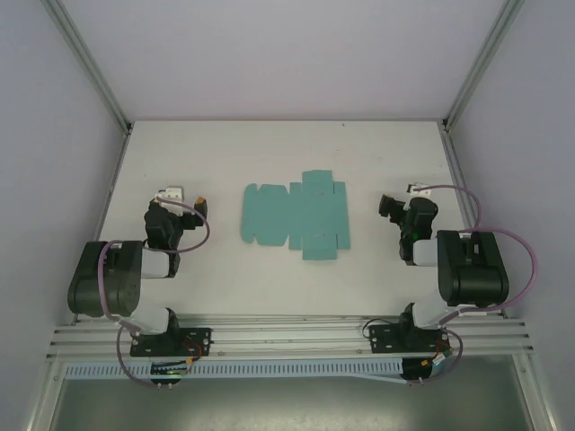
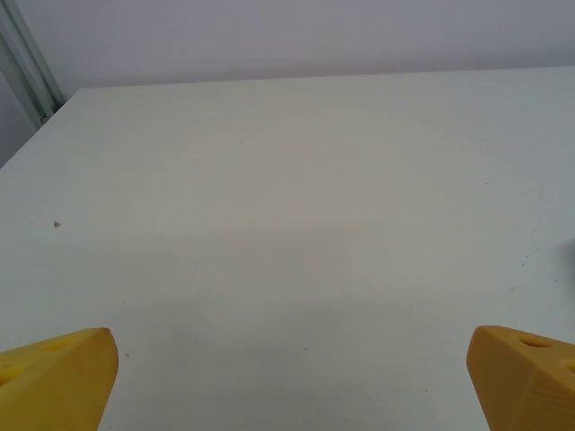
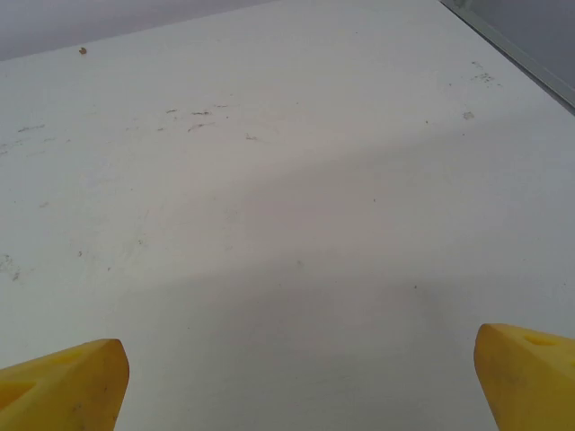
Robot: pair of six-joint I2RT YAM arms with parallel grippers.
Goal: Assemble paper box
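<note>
Teal-green card, thin and die-cut, is all there is of the paper box (image 1: pixel 295 215) so far: it lies fully flat near the middle of the white surface (image 1: pixel 269 153), unfolded, with rounded tabs (image 1: pixel 254 215) at its left end and short flaps (image 1: pixel 317 180) jutting toward the far and near edges at its right end. The left claw (image 1: pixel 185 198) sits off to the sheet's left and the right claw (image 1: pixel 404 197) off to its right, each well apart from the card and touching nothing. Both stand spread wide, and in each wrist view the yellow fingertips (image 2: pixel 54 373) (image 3: pixel 63 382) sit at the bottom corners with bare surface between them. The sheet looks very light and bendy, likely to skate across the smooth top if pushed from one side, and likely to crease or dent if pinched hard away from its fold lines. Lying flush as it does, it offers no raised edge to bite on, so a sensible hold would be at an outer flap or tab, where a fingertip might slide under and lift. The other claw would probably need to press down on the middle panel, so that the card bends along a score instead of sliding away.
</note>
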